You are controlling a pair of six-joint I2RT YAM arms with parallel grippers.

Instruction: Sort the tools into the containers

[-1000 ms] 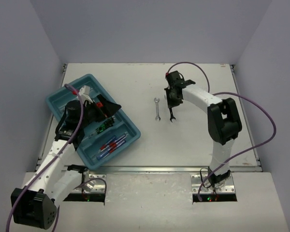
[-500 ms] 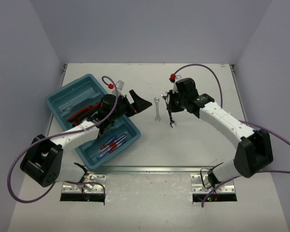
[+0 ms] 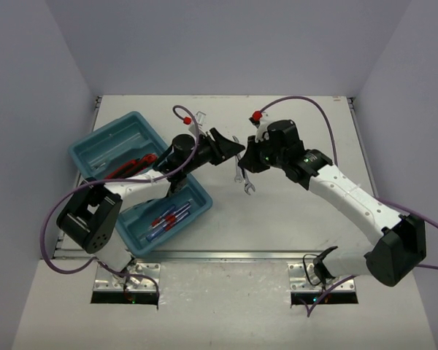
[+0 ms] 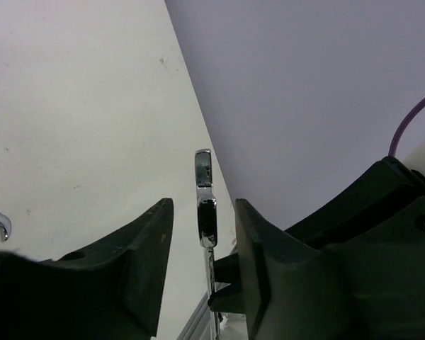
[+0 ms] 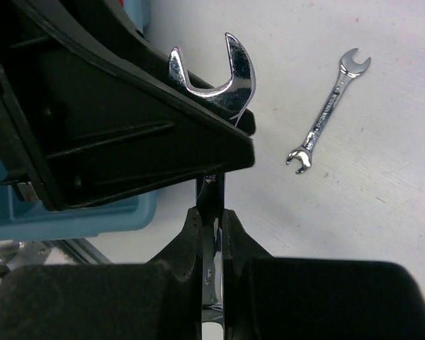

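Observation:
My right gripper [image 5: 211,212] is shut on the shaft of a small silver wrench [image 5: 212,71], held above the table's middle. The wrench's open-end head sticks out past my left gripper's black finger [image 5: 127,134]. In the left wrist view the same wrench [image 4: 207,219] stands edge-on between the jaws of my left gripper [image 4: 204,205], with a gap on each side. A second wrench [image 5: 329,110] lies flat on the table. The two grippers meet nose to nose, left gripper [image 3: 233,149] and right gripper [image 3: 247,159], to the right of the teal tray [image 3: 106,146].
Red-handled pliers [image 3: 128,168] and blue-and-red screwdrivers [image 3: 168,219] lie in separate compartments of the tray. My left arm reaches across the tray's right side. Purple cables loop around both arms. Grey walls enclose the white table on three sides.
My left arm swung from over the tray to the table's middle and its jaws narrowed around the wrench. My right gripper carried the wrench leftward to meet it.

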